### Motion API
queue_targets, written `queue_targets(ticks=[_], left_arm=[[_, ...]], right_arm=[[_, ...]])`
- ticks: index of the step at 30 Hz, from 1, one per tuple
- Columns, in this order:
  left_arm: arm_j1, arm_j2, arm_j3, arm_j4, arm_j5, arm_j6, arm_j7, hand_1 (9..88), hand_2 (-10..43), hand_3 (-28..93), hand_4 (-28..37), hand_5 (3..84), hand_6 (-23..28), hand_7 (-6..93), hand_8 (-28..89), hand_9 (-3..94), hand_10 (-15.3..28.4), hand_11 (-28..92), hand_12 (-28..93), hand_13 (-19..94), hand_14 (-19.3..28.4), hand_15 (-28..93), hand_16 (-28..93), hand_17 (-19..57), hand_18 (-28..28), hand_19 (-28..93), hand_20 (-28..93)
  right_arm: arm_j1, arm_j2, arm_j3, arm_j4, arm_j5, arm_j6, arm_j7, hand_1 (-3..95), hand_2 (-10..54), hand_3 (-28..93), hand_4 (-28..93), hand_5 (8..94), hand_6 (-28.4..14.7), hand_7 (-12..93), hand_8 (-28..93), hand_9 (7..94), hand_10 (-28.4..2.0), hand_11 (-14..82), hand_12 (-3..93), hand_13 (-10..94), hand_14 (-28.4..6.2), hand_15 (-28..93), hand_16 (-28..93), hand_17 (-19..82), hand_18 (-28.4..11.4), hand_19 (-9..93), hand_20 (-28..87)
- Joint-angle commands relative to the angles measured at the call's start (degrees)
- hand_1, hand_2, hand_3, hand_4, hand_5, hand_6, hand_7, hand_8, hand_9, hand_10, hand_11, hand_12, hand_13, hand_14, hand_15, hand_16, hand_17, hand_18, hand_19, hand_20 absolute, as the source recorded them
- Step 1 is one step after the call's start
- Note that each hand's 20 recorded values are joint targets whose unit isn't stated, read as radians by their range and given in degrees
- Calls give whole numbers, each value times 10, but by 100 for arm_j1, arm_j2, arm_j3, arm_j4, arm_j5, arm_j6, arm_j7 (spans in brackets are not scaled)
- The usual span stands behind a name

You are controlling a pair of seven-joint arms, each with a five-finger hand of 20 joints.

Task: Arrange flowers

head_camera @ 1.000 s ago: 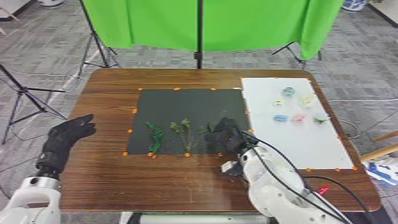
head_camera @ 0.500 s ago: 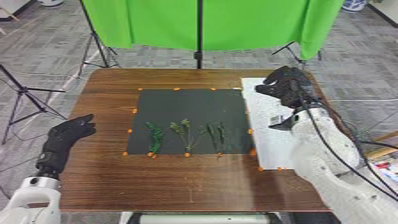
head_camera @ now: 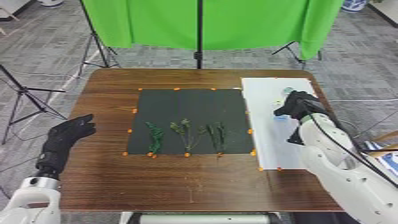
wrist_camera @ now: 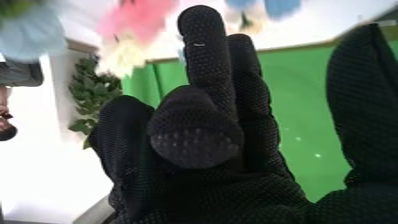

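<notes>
Over the white board [head_camera: 271,142], my right hand [head_camera: 298,104] hangs among the artificial flower heads, open and holding nothing. Beside it in the head view are a teal flower [head_camera: 288,91], a small yellow flower [head_camera: 277,102] and a blue flower [head_camera: 281,118]; the hand and arm hide others. In the right wrist view, a pink flower [wrist_camera: 138,19], a pale blue flower [wrist_camera: 34,37] and a cream flower [wrist_camera: 121,56] lie beyond my right hand [wrist_camera: 222,185]. Three green stems [head_camera: 155,137] rest side by side on the dark mat [head_camera: 178,105]. My left hand [head_camera: 71,131] is open at the table's left.
Orange markers line the edges of the mat and the white board on the brown wooden table [head_camera: 178,185]. A green backdrop [head_camera: 249,25] and stands rise behind the table. My right forearm crosses the board's right side.
From over the stems, my right hand has swung right to the far part of the white board, then come slightly nearer and lower among the flowers. My left hand has stayed still.
</notes>
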Motion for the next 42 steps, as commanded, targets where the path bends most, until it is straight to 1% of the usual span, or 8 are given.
queue_targets(ticks=[1, 8, 11, 12, 17, 26, 34, 42], left_arm=[[27, -52, 16, 12, 18, -71, -31, 281, 42, 655, -218, 474, 68, 112, -56, 451, 149, 211, 107, 383, 191, 231, -23, 92, 138, 128, 181], [-5, -47, 29, 32, 22, -80, -54, 281, 41, 657, -220, 474, 67, 112, -57, 451, 150, 210, 107, 383, 191, 231, -23, 92, 138, 128, 181], [5, -46, 24, 24, 23, -85, -57, 282, 41, 657, -220, 475, 67, 113, -57, 451, 150, 211, 107, 383, 191, 231, -23, 92, 138, 127, 181], [10, -41, 23, 20, 23, -82, -57, 282, 41, 657, -219, 475, 67, 113, -57, 451, 150, 211, 107, 383, 191, 231, -23, 92, 138, 128, 181], [49, -23, -6, -8, 23, -62, -43, 282, 42, 655, -218, 474, 67, 112, -57, 450, 149, 211, 107, 383, 191, 231, -23, 92, 138, 128, 181], [234, 26, -142, -47, -166, 218, 150, 282, 44, 653, -222, 475, 67, 113, -57, 452, 150, 211, 107, 387, 191, 235, -23, 93, 138, 128, 182], [259, 59, -16, -63, -410, 871, 338, 224, 257, 657, -282, 499, 64, 125, -63, 483, 152, 225, 105, 407, 192, 250, -30, 107, 136, 137, 187], [198, 84, 23, -16, -407, 790, 351, 261, 280, 691, -278, 506, 64, 133, -67, 490, 153, 231, 101, 416, 192, 262, -38, 112, 136, 148, 191]], right_arm=[[-225, -124, -173, 119, -72, 162, 55, 322, -95, 640, -76, 647, 1, 128, -72, 793, -151, 202, 237, 896, -24, 638, 358, 636, -161, 932, 639], [-389, -153, -539, 272, -445, 821, 13, 424, -95, 645, -114, 688, 3, 152, -79, 834, -140, 225, 235, 930, -6, 622, 359, 669, -146, 932, 629], [-406, -153, -708, 391, -619, 1437, -7, 549, -95, 534, -105, 717, -4, 164, 53, 875, -117, 149, 364, 936, 1, 625, 360, 677, -138, 932, 628], [-399, -144, -730, 400, -582, 1563, -32, 720, -95, 118, 170, 749, -8, 145, 102, 889, -109, 134, 396, 933, 4, 636, 354, 676, -131, 932, 630], [-327, -4, -587, 141, -564, 1818, -81, 938, -95, -271, 442, 818, -23, 205, 159, 935, -90, 122, 440, 937, 8, 660, 334, 696, -129, 932, 628], [1158, 112, -585, -694, -180, 2089, -513, 946, -95, -283, 458, 821, -25, 221, 157, 937, -90, 121, 453, 937, 10, 660, 338, 697, -127, 932, 630], [3088, -1094, -1832, -36, 813, 1682, -1587, 943, -95, -283, 458, 817, -22, 223, 161, 934, -90, 118, 460, 937, 9, 656, 352, 689, -126, 932, 638], [3716, -2551, -2707, 1007, 1061, 258, -2453, 931, -95, -283, 462, 808, -12, 230, 158, 928, -84, 112, 468, 929, 7, 656, 375, 672, -130, 932, 656]])
